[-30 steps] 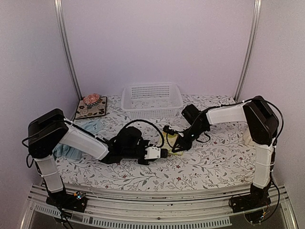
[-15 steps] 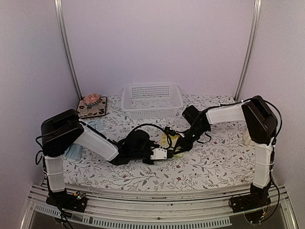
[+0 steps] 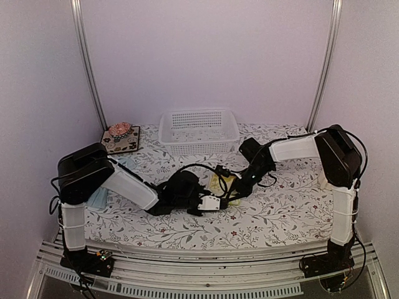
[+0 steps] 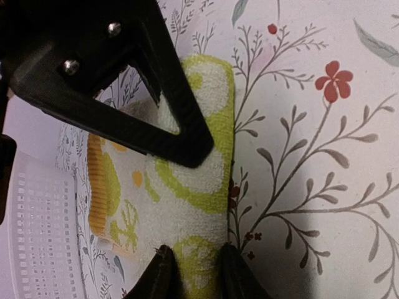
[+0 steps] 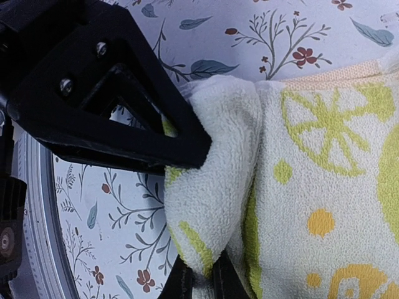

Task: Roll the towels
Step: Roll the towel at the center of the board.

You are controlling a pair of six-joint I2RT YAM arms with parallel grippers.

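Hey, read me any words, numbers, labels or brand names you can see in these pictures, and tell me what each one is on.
None: no text can be read in any view.
yellow-green towel: printed citrus slices and dots only, no lettering.
table cover: flowers and twigs only.
white basket and dark patterned mat: no label shows at this size.

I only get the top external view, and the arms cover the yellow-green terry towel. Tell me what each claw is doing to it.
Observer: In the left wrist view, the left claw pinches a thick doubled-over part of the yellow-green terry towel.
Operator: Now the right one.
Observer: In the right wrist view, the right claw is shut on a bunched fold of the same towel.
Operator: Describe the fabric.
Observer: It is looped terry printed with green citrus slices and orange dots.
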